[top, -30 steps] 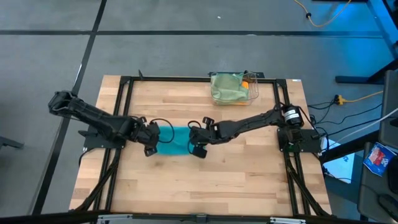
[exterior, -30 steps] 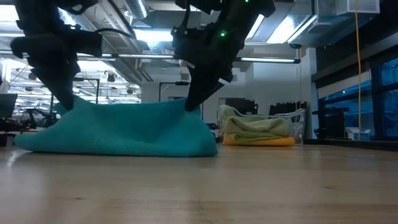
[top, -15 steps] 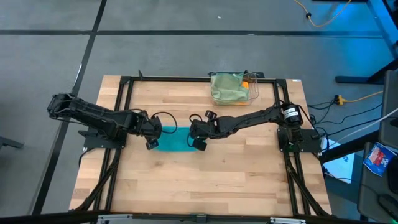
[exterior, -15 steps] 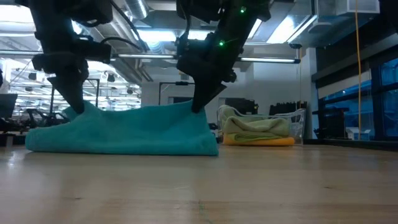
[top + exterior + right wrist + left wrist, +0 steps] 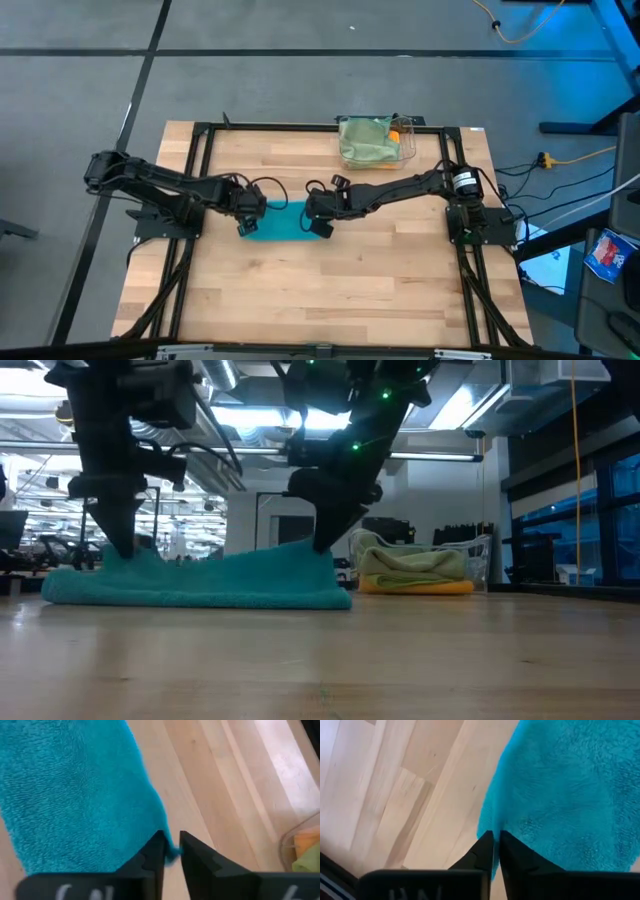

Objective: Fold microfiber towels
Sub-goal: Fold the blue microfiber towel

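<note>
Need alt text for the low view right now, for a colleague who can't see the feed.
A teal towel lies folded on the wooden table, with the left pincer and right pincer reaching down to its two upper corners. Behind it, a clear bin holds green and orange towels.

Both arms reach inward, left claw and right claw nearly closed.

A folded teal microfiber towel lies on the wooden desk. The left end effector and right end effector meet its upper corners.
</note>
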### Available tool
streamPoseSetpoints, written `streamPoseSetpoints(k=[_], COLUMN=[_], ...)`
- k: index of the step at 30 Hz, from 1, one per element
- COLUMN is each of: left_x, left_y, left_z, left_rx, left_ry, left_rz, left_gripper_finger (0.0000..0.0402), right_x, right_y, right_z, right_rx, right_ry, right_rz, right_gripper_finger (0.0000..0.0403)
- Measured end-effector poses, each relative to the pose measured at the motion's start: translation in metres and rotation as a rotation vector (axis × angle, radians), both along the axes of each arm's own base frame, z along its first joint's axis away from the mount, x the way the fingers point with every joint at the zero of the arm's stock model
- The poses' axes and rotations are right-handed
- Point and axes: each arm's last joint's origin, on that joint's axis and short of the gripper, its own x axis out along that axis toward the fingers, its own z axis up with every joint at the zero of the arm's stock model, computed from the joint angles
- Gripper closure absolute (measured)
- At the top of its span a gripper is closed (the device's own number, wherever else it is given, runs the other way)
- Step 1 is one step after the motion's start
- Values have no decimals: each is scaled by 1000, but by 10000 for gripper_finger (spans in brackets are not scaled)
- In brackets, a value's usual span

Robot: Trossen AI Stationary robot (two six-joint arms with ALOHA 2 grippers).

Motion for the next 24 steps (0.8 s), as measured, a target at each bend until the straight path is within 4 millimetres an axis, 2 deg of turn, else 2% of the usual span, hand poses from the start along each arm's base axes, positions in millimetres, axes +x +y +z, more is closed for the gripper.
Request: streamPoseSetpoints(k=[6, 10, 20, 24], left_x=[-1, -2, 4, 7], left_y=[5, 6, -8, -17], left_z=[0, 1, 30, 38], left_rx=[5, 11, -60, -82], left_ry=[17, 11, -68, -96], left_rz=[3, 11, -53, -81], left_gripper_finger=[343, 324, 325, 325], right_x=[0, -1, -8, -19], right_y=[-1, -1, 12, -5], right_z=[0, 0, 4, 9], right_rx=[1, -1, 0, -48], right_ry=[2, 8, 92, 179], right_rz=[-5, -2, 32, -25], right_gripper_finger=[293, 271, 268, 278])
